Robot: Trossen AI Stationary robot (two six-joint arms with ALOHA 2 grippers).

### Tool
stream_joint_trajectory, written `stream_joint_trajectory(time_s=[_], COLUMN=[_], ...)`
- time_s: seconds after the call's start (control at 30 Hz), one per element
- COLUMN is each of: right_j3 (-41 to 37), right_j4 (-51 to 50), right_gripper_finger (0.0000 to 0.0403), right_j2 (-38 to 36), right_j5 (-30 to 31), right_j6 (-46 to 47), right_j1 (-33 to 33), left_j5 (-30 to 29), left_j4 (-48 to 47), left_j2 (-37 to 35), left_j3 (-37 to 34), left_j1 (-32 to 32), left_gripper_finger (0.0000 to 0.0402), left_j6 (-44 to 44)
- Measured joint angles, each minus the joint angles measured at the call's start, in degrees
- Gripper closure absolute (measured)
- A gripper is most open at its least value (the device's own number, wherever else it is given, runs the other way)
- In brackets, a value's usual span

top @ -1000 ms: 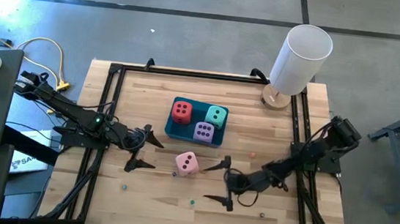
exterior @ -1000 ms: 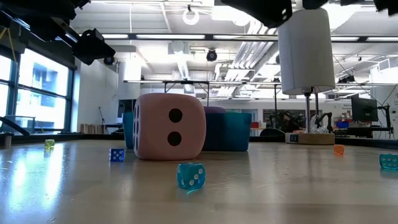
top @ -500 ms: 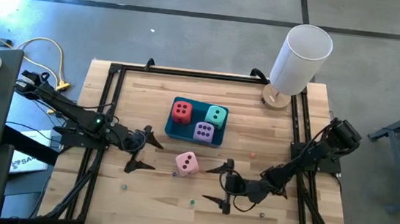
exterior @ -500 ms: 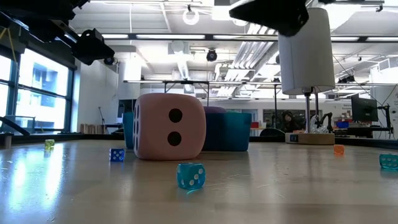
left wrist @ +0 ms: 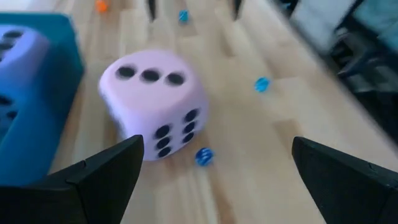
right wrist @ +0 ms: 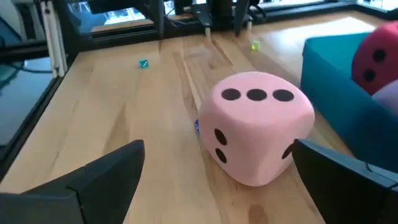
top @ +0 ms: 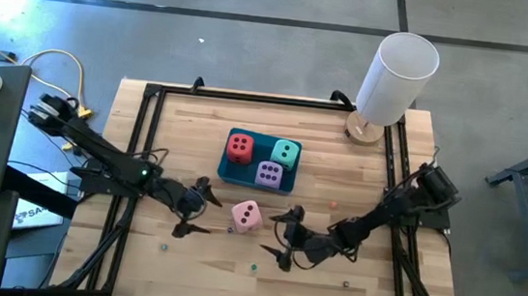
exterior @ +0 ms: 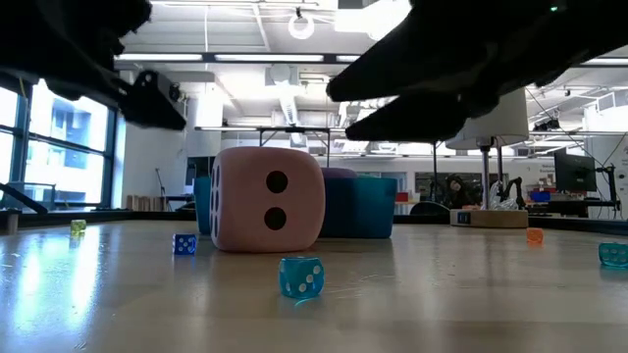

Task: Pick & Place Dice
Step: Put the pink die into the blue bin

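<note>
From above we see both grippers, left (top: 196,212) and right (top: 282,235), spread apart, flanking the pink die (top: 246,215); wrist views show its three-dot top.

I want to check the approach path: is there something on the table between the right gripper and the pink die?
In the high view only bare wood separates the right gripper, fingers open, from the pink die. The right wrist view shows the same.

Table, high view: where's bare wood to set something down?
Free: the back strip between the blue tray and the white cylinder, and both front corners. Crowded: the middle front, where the left claw and right claw flank the pink die.
</note>
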Motion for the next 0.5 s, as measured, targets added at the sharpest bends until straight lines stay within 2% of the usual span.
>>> stream_joint_trajectory(time_s=[0.2,0.33,0.5], right_j3=[0.02,0.02,0.02], right_j4=[0.14,0.12,-0.03], right_gripper_finger=[0.0003,0.0003,0.0003], right_j2=[0.00,0.00,0.00], right_j5=[-5.05,-6.61,-6.98], right_j6=[3.34,7.74,8.03], right_j1=[-1.60,-1.65,-1.65], left_j5=[-6.11,-7.13,-7.15], left_j4=[0.87,2.80,4.81], left_j2=[5.50,7.85,9.53], left_j3=[0.00,0.00,0.00], left_j1=[0.12,0.13,0.21], left_gripper_finger=[0.0002,0.0002,0.0002], left_j6=[-0.01,-0.05,-0.13])
